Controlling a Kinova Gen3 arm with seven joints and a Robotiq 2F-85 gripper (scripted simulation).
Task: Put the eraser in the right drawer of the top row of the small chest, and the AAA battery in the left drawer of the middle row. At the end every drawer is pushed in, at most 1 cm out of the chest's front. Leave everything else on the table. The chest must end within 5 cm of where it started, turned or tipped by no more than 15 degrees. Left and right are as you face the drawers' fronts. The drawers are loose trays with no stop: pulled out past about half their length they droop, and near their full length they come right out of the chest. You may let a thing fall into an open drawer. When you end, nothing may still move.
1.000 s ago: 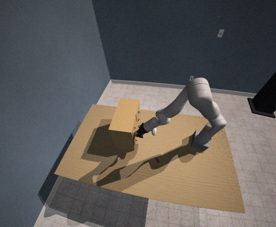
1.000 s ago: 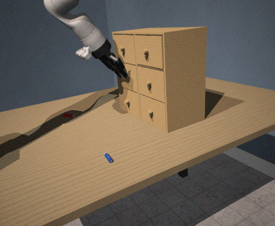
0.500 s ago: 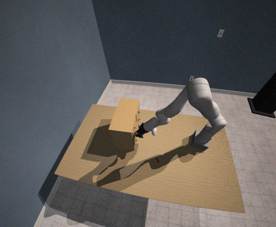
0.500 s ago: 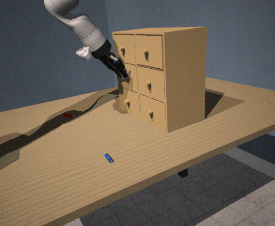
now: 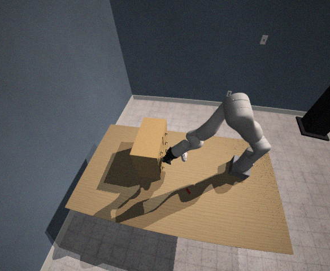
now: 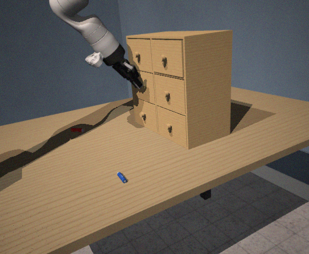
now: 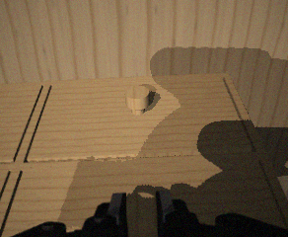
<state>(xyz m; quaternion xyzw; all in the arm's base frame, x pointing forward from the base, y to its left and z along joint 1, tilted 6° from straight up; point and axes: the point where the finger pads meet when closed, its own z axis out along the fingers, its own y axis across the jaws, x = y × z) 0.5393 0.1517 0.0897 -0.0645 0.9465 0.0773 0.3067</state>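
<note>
Exterior view: the gripper (image 6: 138, 83) is being clamped on the knob of the chest's (image 6: 206, 82) middle-left drawer (image 6: 145, 94), above the bench (image 6: 176, 169)

Black speaker (image 5: 324, 112), wall switch (image 5: 263, 39)

Chest (image 6: 207, 82) on table (image 6: 231, 174)

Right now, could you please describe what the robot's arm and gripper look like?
The arm is smooth, rounded and pale grey-white, with thin seam lines at its joints. A small white block sits at the wrist. The gripper is black, with two slim fingers. No cables or markings show.
</note>
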